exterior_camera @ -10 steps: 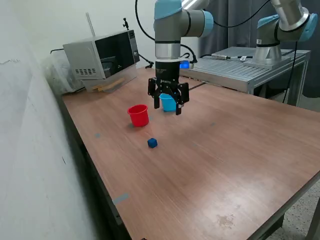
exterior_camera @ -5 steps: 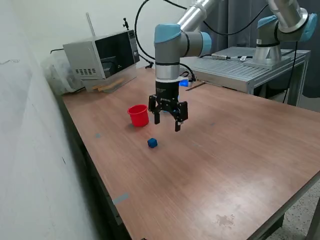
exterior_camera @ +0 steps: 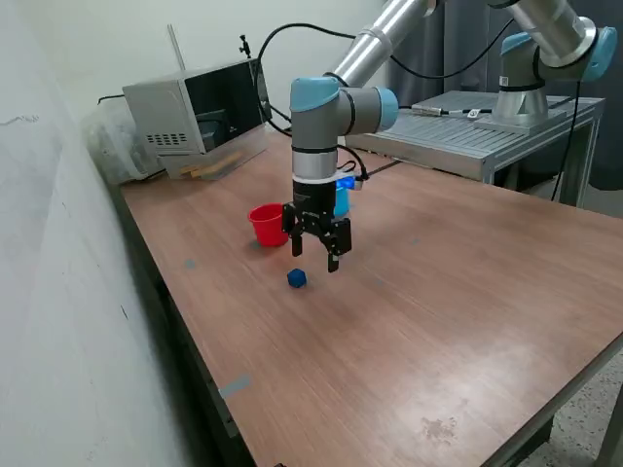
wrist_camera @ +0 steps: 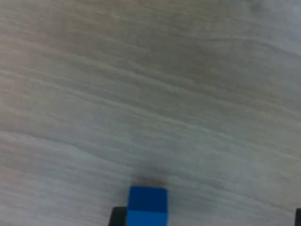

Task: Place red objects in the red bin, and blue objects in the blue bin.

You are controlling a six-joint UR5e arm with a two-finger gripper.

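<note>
**Hovering with spread fingers beside the blue cube**

Looking at the exterior view, you have the gripper (exterior_camera: 315,255) hanging above the table (exterior_camera: 438,321) with its fingers spread apart and nothing between them. The blue cube (exterior_camera: 297,278) lies on the wood just beside the fingertips, toward the exterior view's left and a little nearer the camera, not touching them. Your wrist view shows the same cube (wrist_camera: 147,205) resting flat on the bare wood at the edge of the picture.

The red cup (exterior_camera: 264,224) stands upright just behind the gripper, to the exterior view's left of the arm. The light blue cup (exterior_camera: 342,197) is mostly hidden behind the arm. You cannot tell what either cup holds.
</note>
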